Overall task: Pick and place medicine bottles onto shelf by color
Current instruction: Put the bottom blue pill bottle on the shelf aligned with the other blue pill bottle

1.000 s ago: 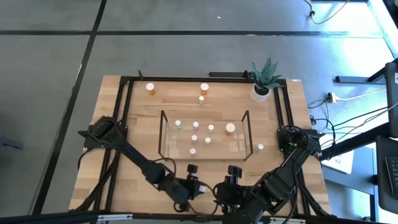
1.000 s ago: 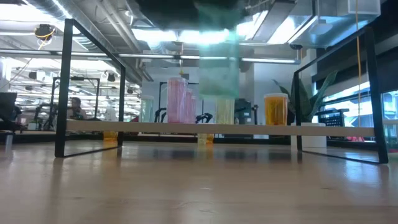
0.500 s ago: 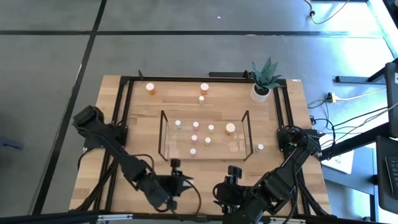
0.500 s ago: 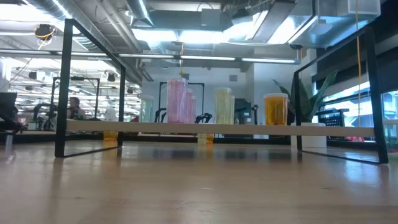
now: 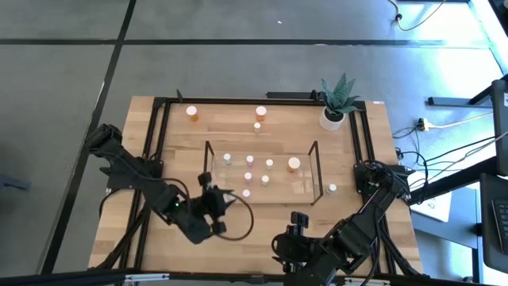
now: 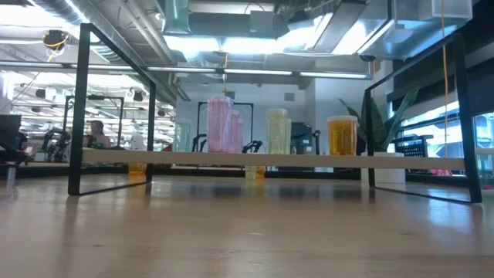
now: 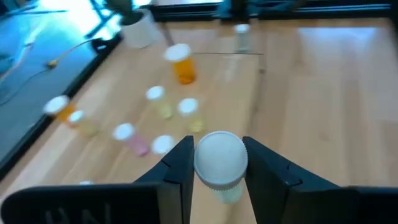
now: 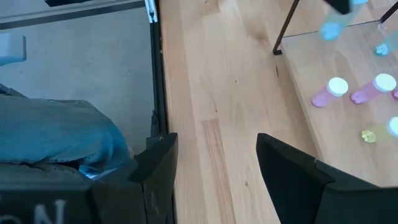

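My left gripper is shut on a small pale greenish bottle with a white cap, above the table just off the near left corner of the clear shelf. Several small white-capped bottles, pinkish, greenish and one orange, stand on the shelf's floor. Two orange bottles and a small one stand on the table beyond the shelf. Another small bottle stands right of it. My right gripper is open and empty near the table's front edge. My left gripper pinches the bottle between its two fingers at the cap's sides. The white cap faces the wrist camera and the pale body points away below it. The bottle is lifted clear of the table.
A white pot with a green plant stands at the far right corner. Black frame rails run along the table's left, right and far sides. Bare wood lies between the shelf and the front edge.
My left gripper, still shut on the bottle, has gone up and toward the table's left and far edges, from near the front edge to the shelf's near left corner. The bottle has left the middle of the low view.
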Controlling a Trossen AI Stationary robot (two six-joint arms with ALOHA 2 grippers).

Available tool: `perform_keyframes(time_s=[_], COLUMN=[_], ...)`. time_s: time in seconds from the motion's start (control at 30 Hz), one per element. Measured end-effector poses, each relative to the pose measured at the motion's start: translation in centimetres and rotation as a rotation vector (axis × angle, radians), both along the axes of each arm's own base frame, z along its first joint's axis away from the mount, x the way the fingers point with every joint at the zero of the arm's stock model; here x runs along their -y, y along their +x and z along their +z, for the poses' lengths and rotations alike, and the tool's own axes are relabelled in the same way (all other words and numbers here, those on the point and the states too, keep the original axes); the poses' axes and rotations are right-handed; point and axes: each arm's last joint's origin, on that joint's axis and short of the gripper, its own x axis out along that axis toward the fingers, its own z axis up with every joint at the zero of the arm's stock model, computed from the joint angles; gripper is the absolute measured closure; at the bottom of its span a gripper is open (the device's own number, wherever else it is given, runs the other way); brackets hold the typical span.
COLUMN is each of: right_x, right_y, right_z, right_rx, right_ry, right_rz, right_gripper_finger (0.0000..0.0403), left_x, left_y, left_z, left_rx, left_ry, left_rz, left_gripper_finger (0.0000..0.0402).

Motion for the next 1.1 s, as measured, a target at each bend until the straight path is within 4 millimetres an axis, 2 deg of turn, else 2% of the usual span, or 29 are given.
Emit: perform_keyframes(time_s=[0.37, 0.63, 0.83, 1.1], right_x=[0.0, 0.0, -0.1, -0.1], right_y=[0.0, 0.0, 0.1, 0.2], right_z=[0.0, 0.0, 0.1, 0.1], right_rx=[0.001, 0.005, 0.010, 0.019], right_ry=[0.001, 0.005, 0.010, 0.019], right_rz=[-0.001, 0.000, -0.001, 0.000], right_gripper_finger=[0.0184, 0.0184, 0.0184, 0.0184], left_x=[-3.7, -5.6, -6.5, -6.8], left_y=[1.4, 3.1, 4.1, 4.0], left_z=[-0.7, -2.8, -4.4, -5.7], left_rx=[0.047, 0.018, -0.033, -0.087], left_ry=[-0.151, -0.143, -0.164, -0.218], left_rz=[0.286, 0.422, 0.477, 0.563], left_gripper_finger=[0.0298, 0.0298, 0.0297, 0.0297])
